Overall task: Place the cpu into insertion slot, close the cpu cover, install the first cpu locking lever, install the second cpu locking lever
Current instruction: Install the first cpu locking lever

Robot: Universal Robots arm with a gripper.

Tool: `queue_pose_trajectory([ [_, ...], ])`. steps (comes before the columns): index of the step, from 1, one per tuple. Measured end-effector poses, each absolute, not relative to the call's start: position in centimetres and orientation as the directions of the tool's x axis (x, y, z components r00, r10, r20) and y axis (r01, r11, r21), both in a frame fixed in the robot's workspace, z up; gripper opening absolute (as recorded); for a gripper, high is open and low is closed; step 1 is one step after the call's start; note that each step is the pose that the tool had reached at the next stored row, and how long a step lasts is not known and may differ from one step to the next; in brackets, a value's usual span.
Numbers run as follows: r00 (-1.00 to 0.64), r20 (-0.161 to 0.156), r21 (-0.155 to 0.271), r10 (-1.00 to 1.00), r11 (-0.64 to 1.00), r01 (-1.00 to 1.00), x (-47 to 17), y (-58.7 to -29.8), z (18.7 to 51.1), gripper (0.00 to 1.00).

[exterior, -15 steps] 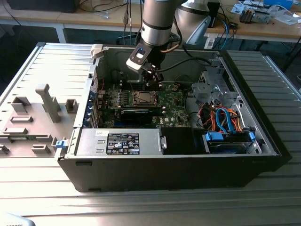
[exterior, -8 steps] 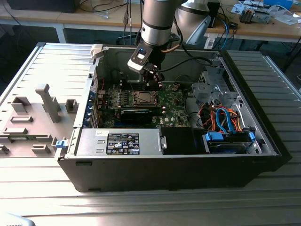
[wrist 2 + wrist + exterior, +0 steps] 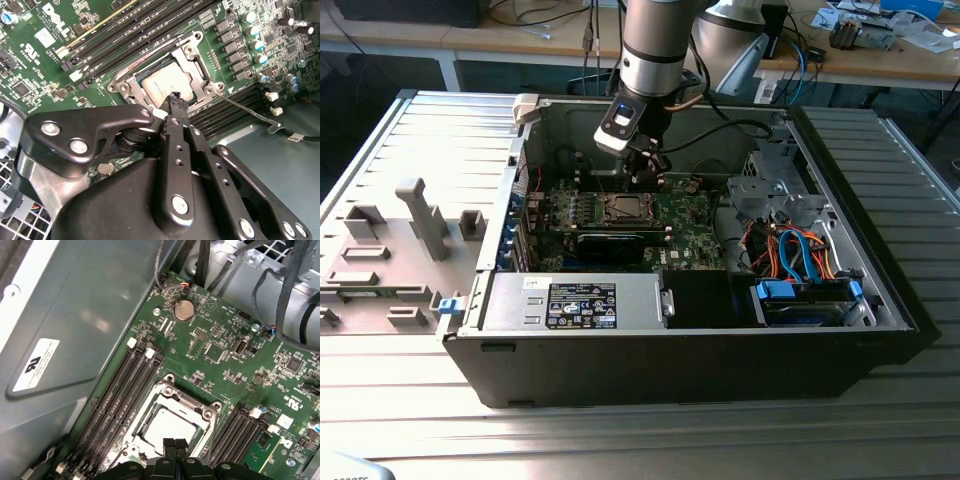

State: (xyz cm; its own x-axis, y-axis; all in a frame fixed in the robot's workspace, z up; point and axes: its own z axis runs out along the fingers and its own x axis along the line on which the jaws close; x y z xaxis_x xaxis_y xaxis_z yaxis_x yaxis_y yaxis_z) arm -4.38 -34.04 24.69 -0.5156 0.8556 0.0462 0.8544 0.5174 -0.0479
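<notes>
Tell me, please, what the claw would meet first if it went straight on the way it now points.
Probably the cpu, near its edge, framed by the cpu cover. The claw points at it in both wrist views; the gap between them is unclear.

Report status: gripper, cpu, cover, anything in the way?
Gripper low, jaws shut, holding nothing. Tip at edge of seated cpu; cpu cover down around it. One wire lever sticks out sideways; nothing else in the way.
</notes>
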Motion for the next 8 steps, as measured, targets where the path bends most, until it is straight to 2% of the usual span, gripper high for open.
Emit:
queue_pose_trajectory([
  [8,-0.552,0.046,-0.048,0.833,0.554,0.831,-4.38,-34.04,24.69,0.11],
])
